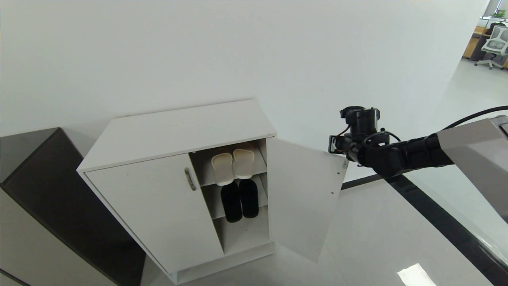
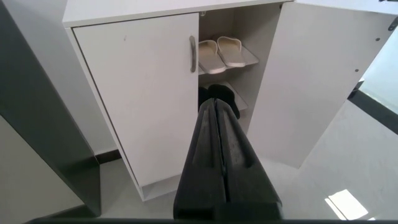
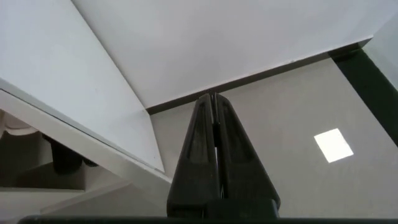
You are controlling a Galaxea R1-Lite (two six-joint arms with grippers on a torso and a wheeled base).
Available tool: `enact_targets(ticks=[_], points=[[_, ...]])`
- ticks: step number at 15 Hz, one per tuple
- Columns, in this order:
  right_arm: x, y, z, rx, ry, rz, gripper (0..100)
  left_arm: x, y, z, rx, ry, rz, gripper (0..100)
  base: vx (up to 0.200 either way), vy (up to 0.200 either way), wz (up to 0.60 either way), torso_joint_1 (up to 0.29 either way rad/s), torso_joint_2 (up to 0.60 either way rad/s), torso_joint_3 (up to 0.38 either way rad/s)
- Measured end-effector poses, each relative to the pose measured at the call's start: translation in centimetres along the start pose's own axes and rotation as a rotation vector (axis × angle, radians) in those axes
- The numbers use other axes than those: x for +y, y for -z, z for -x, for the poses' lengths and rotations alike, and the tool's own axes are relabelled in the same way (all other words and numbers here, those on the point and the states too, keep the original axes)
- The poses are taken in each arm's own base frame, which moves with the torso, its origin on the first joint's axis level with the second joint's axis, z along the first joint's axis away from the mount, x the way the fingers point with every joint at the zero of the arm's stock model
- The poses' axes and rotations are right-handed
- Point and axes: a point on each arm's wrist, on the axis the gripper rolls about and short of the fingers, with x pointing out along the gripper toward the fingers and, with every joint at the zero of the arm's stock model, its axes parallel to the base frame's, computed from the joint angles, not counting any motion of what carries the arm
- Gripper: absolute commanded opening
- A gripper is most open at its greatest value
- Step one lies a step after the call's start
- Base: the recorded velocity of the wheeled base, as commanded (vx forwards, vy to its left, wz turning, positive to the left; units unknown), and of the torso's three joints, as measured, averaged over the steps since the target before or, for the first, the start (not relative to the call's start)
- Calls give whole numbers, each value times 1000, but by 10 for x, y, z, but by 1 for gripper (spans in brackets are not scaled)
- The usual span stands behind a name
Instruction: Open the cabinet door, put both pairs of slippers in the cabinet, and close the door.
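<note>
The white cabinet (image 1: 178, 127) stands against the wall with its left door (image 1: 151, 210) closed and its right door (image 1: 301, 198) swung open. Inside, a white pair of slippers (image 1: 233, 165) lies on the upper shelf and a black pair (image 1: 239, 200) on the shelf below. My right gripper (image 1: 336, 146) is at the open door's top outer corner, and its fingers (image 3: 205, 124) are shut on nothing, beside the door panel (image 3: 74, 93). My left gripper (image 2: 216, 104) is shut and empty in front of the cabinet, pointing at the black slippers (image 2: 221, 94) below the white pair (image 2: 224, 53).
A dark cabinet (image 1: 47, 190) stands close on the white cabinet's left. A black strip (image 1: 436, 214) crosses the pale floor at the right. The closed door carries a metal handle (image 1: 190, 178). An office chair (image 1: 494, 45) stands far off in the room behind.
</note>
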Motion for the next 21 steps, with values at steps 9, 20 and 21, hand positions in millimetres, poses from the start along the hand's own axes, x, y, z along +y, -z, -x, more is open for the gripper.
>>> enact_targets(ticks=[9,20,21], points=[[14,17,3,43,-22,8,0,0,0,0,0,0,0,0,0,0,0,0,0,0],[66,38,113,86,-240,54,0,0,0,0,0,0,0,0,0,0,0,0,0,0],[70,40,123,92,-264,67,0,0,0,0,0,0,0,0,0,0,0,0,0,0]])
